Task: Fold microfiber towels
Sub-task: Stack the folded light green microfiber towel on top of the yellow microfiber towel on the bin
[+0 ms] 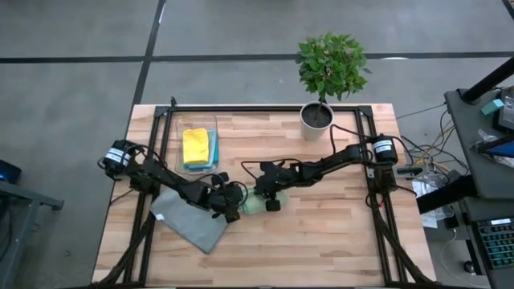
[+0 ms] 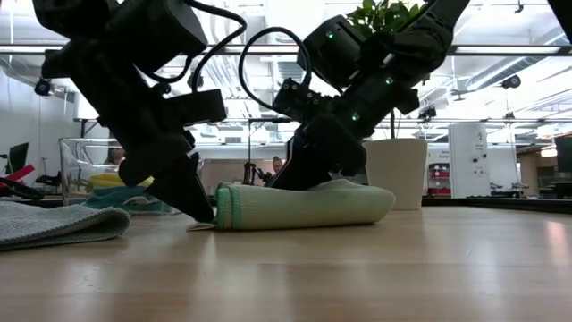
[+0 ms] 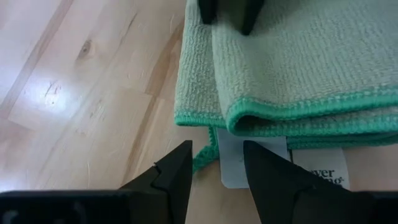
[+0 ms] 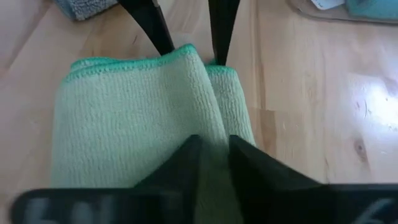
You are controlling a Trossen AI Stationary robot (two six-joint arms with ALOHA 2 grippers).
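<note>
Wooden worktop (image 1: 321,233), and straight on it: a folded green towel (image 1: 255,202) at centre, a grey towel (image 1: 189,221) at its left front, a clear bin (image 1: 195,120) and a potted plant (image 1: 317,119) at the back

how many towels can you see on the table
4 visible: a light green towel, folded, at the table's middle between both claws; a grey towel spread at the front left; a yellow towel stacked on a teal towel inside the clear bin. More may be hidden in that stack.

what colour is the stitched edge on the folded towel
Bright green edging on the pale green folded microfiber towel, clearest in the left wrist view.
</note>
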